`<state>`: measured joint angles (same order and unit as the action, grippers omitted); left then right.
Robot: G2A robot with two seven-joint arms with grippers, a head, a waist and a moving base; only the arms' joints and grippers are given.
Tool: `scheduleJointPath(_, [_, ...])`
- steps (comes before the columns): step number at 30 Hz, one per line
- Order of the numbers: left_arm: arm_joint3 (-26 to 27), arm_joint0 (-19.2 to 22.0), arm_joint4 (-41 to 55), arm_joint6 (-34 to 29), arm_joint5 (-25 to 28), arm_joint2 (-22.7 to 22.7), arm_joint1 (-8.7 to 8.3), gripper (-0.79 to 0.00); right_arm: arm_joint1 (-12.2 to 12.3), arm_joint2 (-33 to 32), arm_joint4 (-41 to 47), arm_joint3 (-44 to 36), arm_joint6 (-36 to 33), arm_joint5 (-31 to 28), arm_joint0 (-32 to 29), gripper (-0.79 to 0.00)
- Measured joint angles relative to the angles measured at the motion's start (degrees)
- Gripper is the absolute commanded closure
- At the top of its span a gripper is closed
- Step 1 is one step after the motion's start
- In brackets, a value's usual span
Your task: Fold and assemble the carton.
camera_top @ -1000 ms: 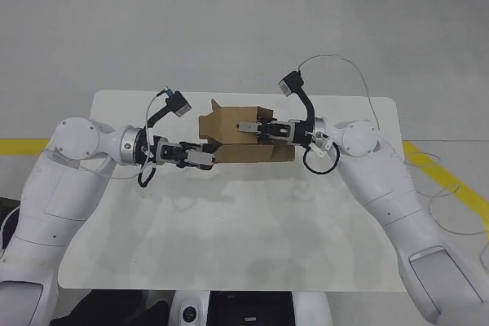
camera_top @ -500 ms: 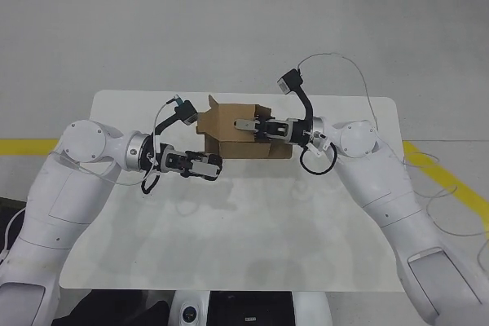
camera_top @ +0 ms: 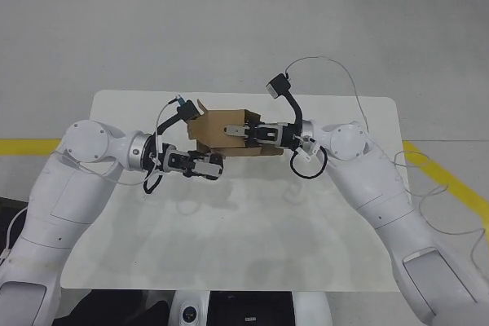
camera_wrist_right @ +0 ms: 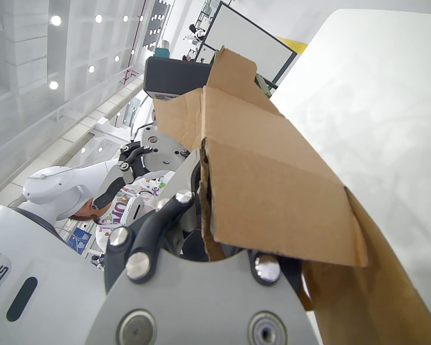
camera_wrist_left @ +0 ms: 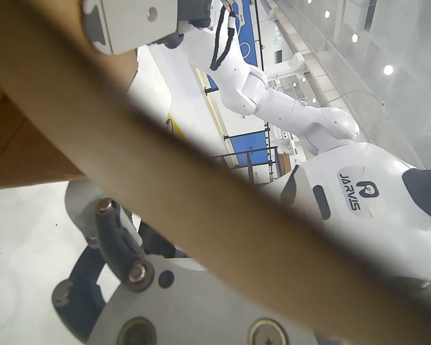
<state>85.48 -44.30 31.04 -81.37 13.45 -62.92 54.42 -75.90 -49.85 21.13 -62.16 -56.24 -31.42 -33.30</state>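
Note:
The brown carton (camera_top: pixel 220 129) is held up over the far middle of the white table (camera_top: pixel 310 236), with its flaps still loose. My right gripper (camera_top: pixel 238 130) is shut on one carton wall (camera_wrist_right: pixel 273 188). One of its fingers (camera_wrist_left: pixel 129 12) lies flat against the cardboard, while the other is behind the wall. My left gripper (camera_top: pixel 214 166) sits just in front of the carton's near left corner. A cardboard flap (camera_wrist_left: pixel 201 195) crosses close in front of the left wrist camera and hides that gripper's tips.
The table's front and both sides lie open around the arms. A yellow floor line (camera_top: pixel 16 147) runs past the table on either side. Cables loop off the right wrist (camera_top: pixel 310 163).
The right arm has carried the carton to the left and tilted it. The left gripper has barely moved.

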Motion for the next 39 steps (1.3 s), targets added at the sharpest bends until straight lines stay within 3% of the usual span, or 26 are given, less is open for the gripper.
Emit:
scheduleJointPath(30, [-1.1,0.1,-1.1,1.5,0.4,-1.7,-0.22,-0.785,-0.4,-1.2,-1.6,0.1,0.2,0.7,-2.1,0.000])
scheduleJointPath(39, [-1.1,0.0,-1.7,1.5,1.2,-2.5,-0.40,-0.785,0.5,-4.8,-0.5,1.9,-0.9,0.6,-2.1,0.000])
